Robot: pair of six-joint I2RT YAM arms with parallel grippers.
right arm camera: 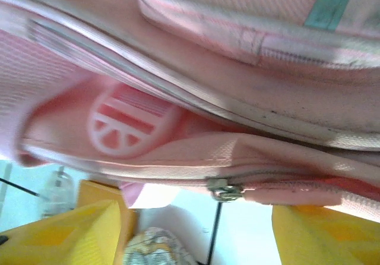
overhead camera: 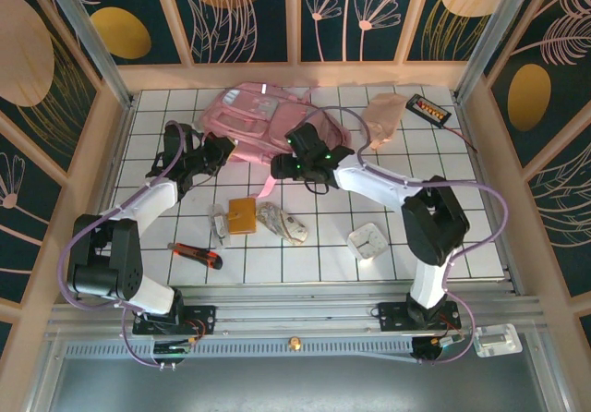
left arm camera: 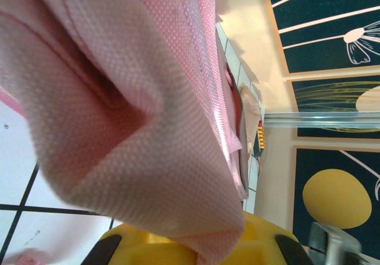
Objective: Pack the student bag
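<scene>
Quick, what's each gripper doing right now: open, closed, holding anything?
Left gripper: closed, pinching fabric of the student bag.
Right gripper: open, fingers spread beside the bag's zipper, holding nothing.

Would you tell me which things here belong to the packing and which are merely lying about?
In hand: student bag, left gripper shut on its fabric, right gripper open at its zip pull.
Lying about, possibly awaiting packing: utility knife, orange wallet, patterned pouch, white clock, pale pink pouch, black gadget.

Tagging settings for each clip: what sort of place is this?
Probably a robot test cell: a white gridded table, boxed in by floral wall panels, with two arms bolted to a metal rail along its near edge.
</scene>
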